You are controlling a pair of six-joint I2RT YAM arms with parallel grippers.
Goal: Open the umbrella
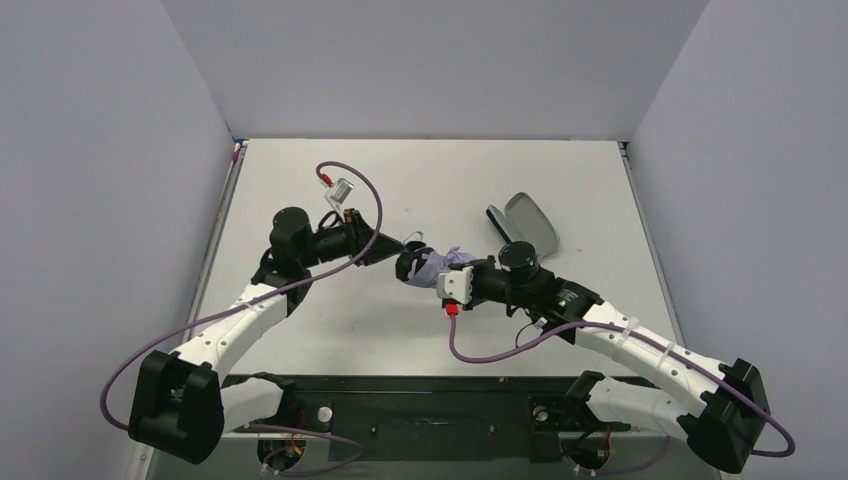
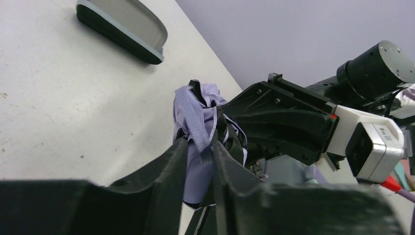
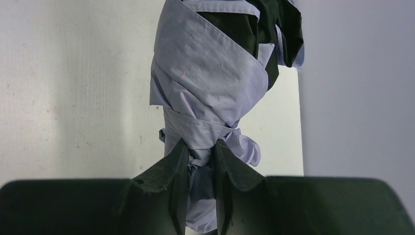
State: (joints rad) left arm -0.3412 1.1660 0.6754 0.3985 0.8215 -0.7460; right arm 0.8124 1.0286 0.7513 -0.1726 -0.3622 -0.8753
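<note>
Lavender umbrella [image 3: 205, 83] pinched between both jaws.

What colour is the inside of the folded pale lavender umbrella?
Black. The umbrella shows it best in the right wrist view.

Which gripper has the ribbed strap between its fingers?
The left gripper: the ribbed strap of the umbrella hangs between its fingers. The right gripper clamps the bunched canopy.

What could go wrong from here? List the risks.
1. The right gripper grips only bunched cloth of the umbrella, nothing rigid; the cloth may slip free.
2. The left gripper pinches the ribbed strap; pulling there might tear it or just stretch fabric, leaving the umbrella folded.
</note>
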